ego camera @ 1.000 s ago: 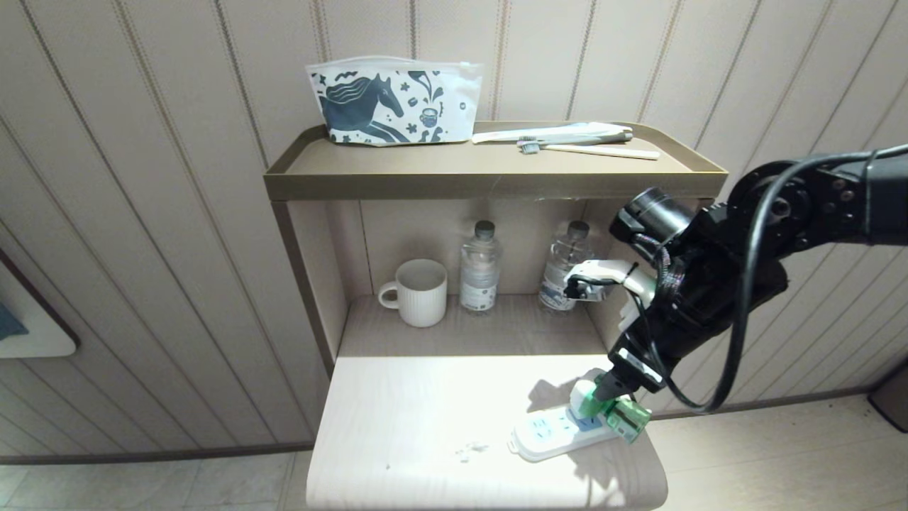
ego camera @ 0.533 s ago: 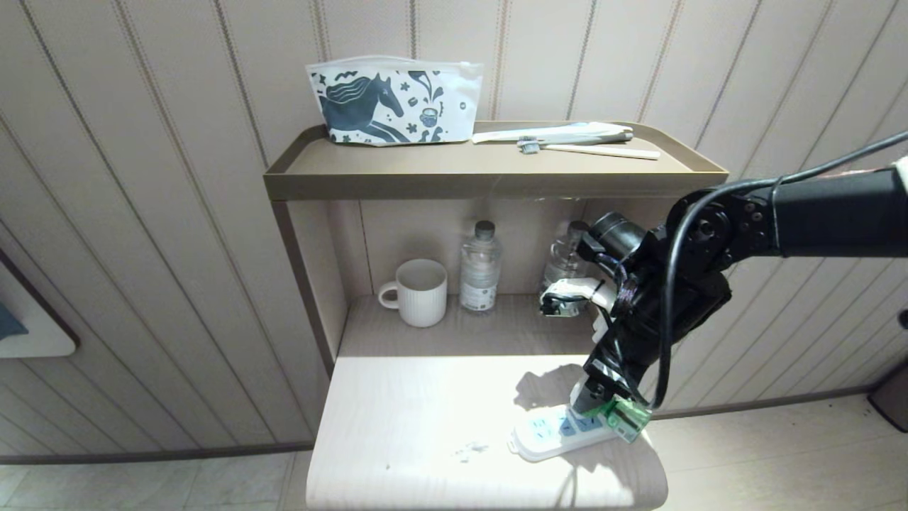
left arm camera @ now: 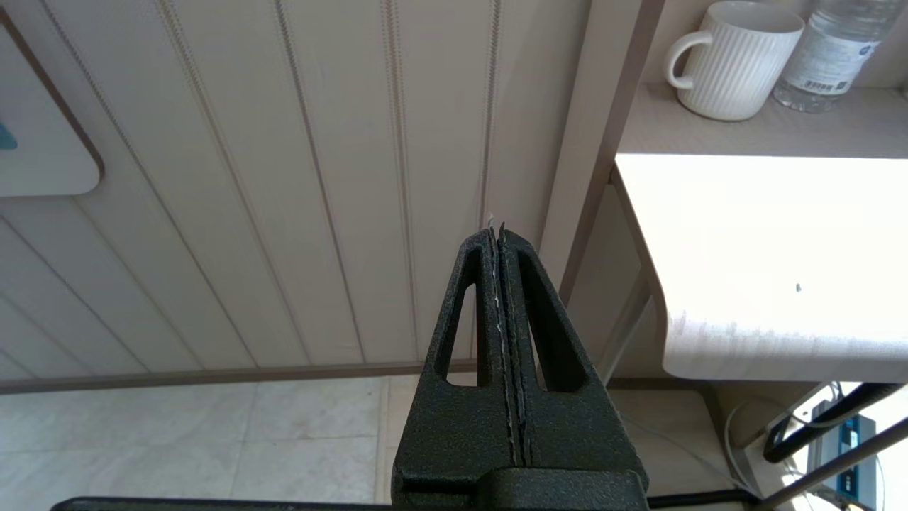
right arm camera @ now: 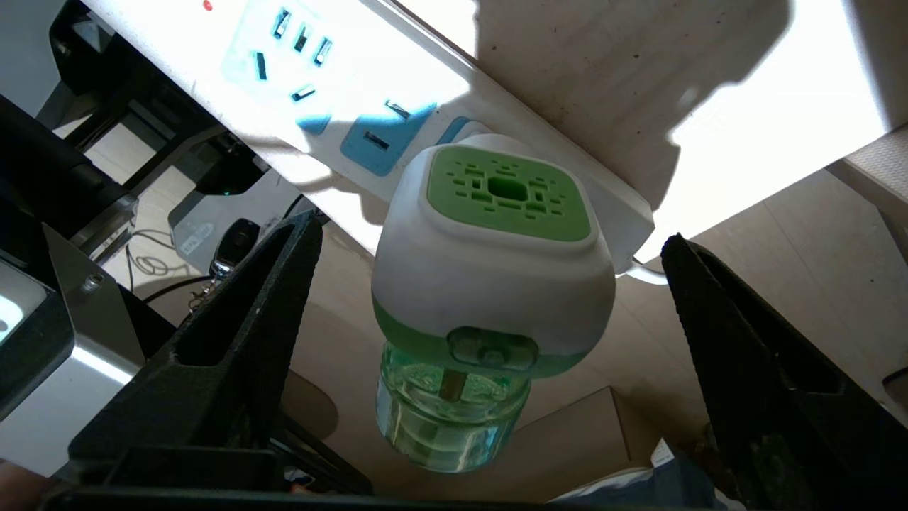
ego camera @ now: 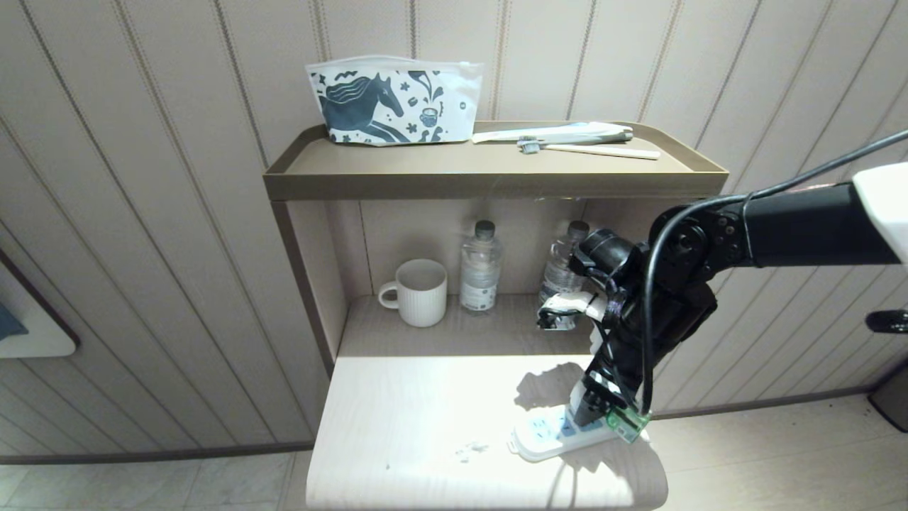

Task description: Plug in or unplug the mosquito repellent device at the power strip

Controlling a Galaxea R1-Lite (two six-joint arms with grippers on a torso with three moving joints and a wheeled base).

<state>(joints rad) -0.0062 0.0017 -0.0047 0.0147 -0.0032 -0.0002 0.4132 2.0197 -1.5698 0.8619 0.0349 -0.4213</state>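
your right gripper (right arm camera: 489, 333) is spread wide, one finger (right arm camera: 234, 341) on each side of the mosquito repellent device (right arm camera: 489, 262), clear gaps both sides, nothing gripped. in the head view the right gripper (ego camera: 599, 411) points down at the right end of the power strip (ego camera: 550, 434), arm coming in from 3 o'clock.

the device sits on the strip's right end, white cap with green centre facing the wrist camera, green bottle (right arm camera: 450, 415) hanging past the table edge. can't tell you how deep the pins are seated. light-blue sockets (right arm camera: 372, 138) next to it are free.

the strip lies at about 5 o'clock on the pale table top (ego camera: 425, 404), near its front right corner, angled a bit.

your left gripper (left arm camera: 500, 298) is parked off the table's left side with its fingers pressed together, holding nothing, pointing at the wall panelling.

further out: white mug (ego camera: 418, 291) and two water bottles (ego camera: 480, 268) in the niche at 12 o'clock; above, the shelf (ego camera: 489, 186) carries a horse-print pouch (ego camera: 394, 101) and a toothbrush (ego camera: 589, 149).
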